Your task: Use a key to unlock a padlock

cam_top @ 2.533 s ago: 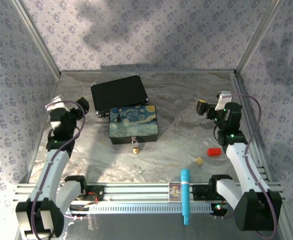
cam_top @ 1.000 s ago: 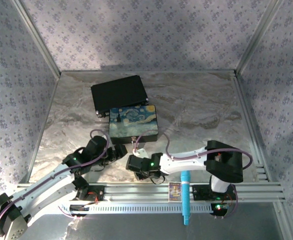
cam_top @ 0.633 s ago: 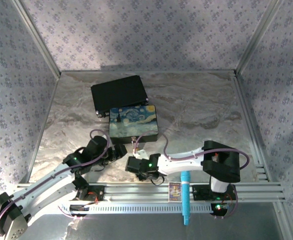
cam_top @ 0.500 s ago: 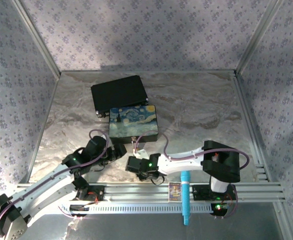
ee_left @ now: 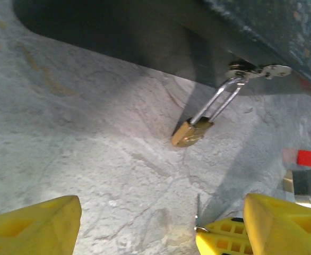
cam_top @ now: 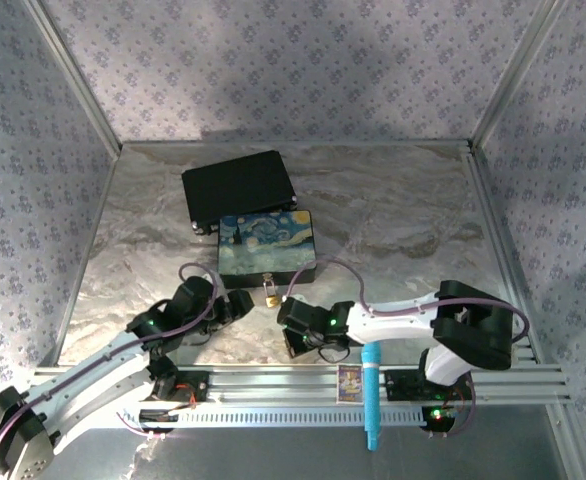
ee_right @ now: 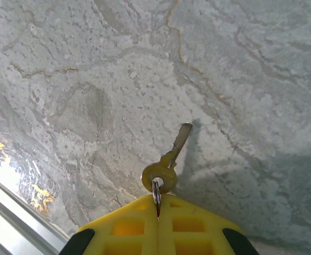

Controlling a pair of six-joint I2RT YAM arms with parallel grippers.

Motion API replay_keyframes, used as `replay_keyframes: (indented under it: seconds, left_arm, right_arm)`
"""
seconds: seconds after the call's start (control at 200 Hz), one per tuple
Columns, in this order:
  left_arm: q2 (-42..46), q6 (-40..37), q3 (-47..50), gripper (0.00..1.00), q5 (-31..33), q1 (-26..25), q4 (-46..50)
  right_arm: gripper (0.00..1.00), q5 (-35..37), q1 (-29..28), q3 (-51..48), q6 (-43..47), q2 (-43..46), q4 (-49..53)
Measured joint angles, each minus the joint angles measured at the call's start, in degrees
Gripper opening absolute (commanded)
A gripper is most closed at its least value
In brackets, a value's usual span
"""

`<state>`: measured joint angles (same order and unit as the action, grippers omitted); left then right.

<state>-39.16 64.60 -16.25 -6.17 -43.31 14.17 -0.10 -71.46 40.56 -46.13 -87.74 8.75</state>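
The starry-night painted box sits a little left of the desk's middle with its lid down, so I cannot tell what it holds. Just behind it, toward the far edge, lies a flat black case, also closed.

The padlock is tiny: a brass-gold block on a thin silvery shackle. The shackle passes through the metal hasp on the box's near wall. The brass body leans down onto the desk just beside that wall, on the side facing the near edge.

My left claw is released. Its yellow fingers stand wide apart with bare desk between them, pointed at the padlock, which is near but untouched. My right claw is clenched, jaws pressed together, grasping the key by its small ring. The blade sticks out ahead, low over the desk; I cannot tell if it touches.

From above, the padlock is a gold speck at the box's near wall, between my two wrists, and a blue marker lies across the rail at the near edge. My left wrist view gives the shackle and hasp clearly, plus a small red thing at its right side. My right wrist view gives the key's round head and notched blade.
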Motion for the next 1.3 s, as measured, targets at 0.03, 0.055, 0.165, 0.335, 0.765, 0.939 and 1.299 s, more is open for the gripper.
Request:
replay_keyframes:
  seconds: [0.03,0.055,0.165,0.335,0.765,0.939,1.299]
  left_arm:
    - [-0.2,0.5,0.3,0.75,-0.2,-0.5,-1.6]
    - [-0.5,0.8,0.6,0.74,-0.3,-1.0,-3.1]
    - [-3.2,3.7,1.8,0.72,-0.5,-3.3,-9.9]
    - [-10.8,6.6,0.4,0.68,-0.7,-7.3,-14.9]
    - [-15.7,39.2,5.4,0.89,3.6,-15.3,-32.5]
    - [-9.3,46.4,5.3,0.90,5.9,-15.3,-34.4]
    - [1.8,51.8,7.3,0.70,10.6,-15.3,-31.1]
  right_arm:
    - [0.00,-0.7,0.5,-0.7,0.9,0.8,-0.6]
    - [0.00,-1.2,0.9,-1.3,1.6,1.4,-0.9]
    - [0.00,-2.9,2.0,-2.3,5.6,4.4,-0.9]
    - [0.00,-5.2,2.1,-2.6,11.4,9.7,-1.3]
    - [0.00,-2.3,3.6,-2.8,13.7,15.4,-2.3]
    - [0.00,-1.2,4.1,0.9,13.9,13.6,-6.4]
    - [0.00,-3.9,3.3,4.7,13.5,6.1,-15.5]
